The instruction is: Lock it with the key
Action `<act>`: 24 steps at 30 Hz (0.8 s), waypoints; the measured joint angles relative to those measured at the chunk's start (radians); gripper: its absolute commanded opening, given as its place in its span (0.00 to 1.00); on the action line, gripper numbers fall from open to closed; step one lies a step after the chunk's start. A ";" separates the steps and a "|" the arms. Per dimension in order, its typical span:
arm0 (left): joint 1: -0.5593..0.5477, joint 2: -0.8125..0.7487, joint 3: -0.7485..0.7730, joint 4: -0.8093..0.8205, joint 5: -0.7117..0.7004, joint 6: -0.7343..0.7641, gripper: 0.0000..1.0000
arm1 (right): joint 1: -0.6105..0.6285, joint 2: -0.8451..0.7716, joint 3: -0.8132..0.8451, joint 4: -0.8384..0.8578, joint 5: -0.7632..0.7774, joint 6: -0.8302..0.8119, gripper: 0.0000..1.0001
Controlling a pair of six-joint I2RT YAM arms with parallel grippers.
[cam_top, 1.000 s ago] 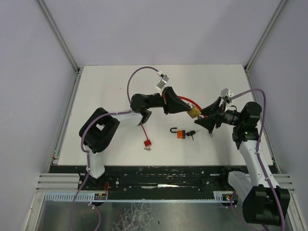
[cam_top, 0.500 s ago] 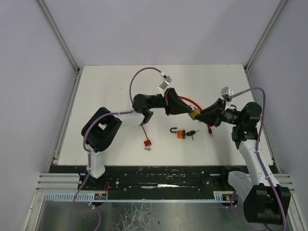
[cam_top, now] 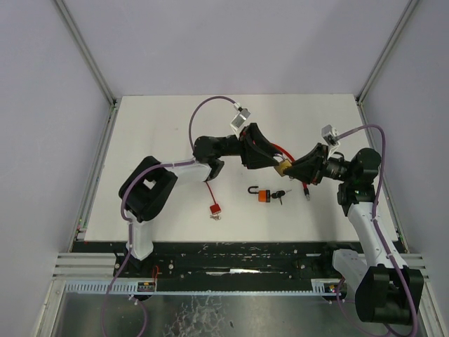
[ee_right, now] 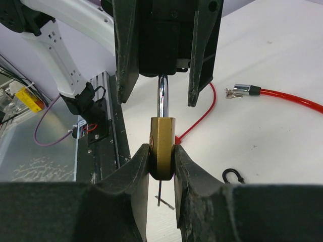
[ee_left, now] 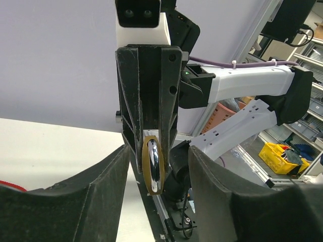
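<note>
- I see my right gripper (ee_right: 161,160) clamped on the body of the brass padlock (ee_right: 162,143).
- My left gripper (ee_left: 157,156) stands spread, with a finger on either side of the shackle (ee_right: 161,96), not touching it.

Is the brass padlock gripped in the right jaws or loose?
Gripped: right wrist view shows the right jaws pressing both sides of the brass padlock.

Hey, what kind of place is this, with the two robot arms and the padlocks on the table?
Most likely a robotics lab test cell: a white table walled in by plain panels, the left arm and right arm bolted along its near edge, and a yellow storage bin beyond.
</note>
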State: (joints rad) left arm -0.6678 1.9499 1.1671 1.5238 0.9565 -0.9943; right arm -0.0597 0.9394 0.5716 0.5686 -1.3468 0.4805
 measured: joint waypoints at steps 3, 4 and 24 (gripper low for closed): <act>0.000 0.000 0.000 0.001 0.000 0.003 0.54 | -0.005 0.001 0.000 0.030 -0.001 0.042 0.00; 0.000 0.002 0.000 0.001 0.000 0.005 0.55 | -0.007 0.001 0.000 0.039 -0.001 0.055 0.00; -0.034 0.054 0.003 0.003 -0.041 0.065 0.22 | -0.037 0.003 0.000 0.099 0.000 0.127 0.00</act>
State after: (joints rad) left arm -0.7021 2.0041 1.1698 1.5269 0.9157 -0.9295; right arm -0.0967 0.9421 0.5716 0.6678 -1.3472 0.6079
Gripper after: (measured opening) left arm 0.378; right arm 0.276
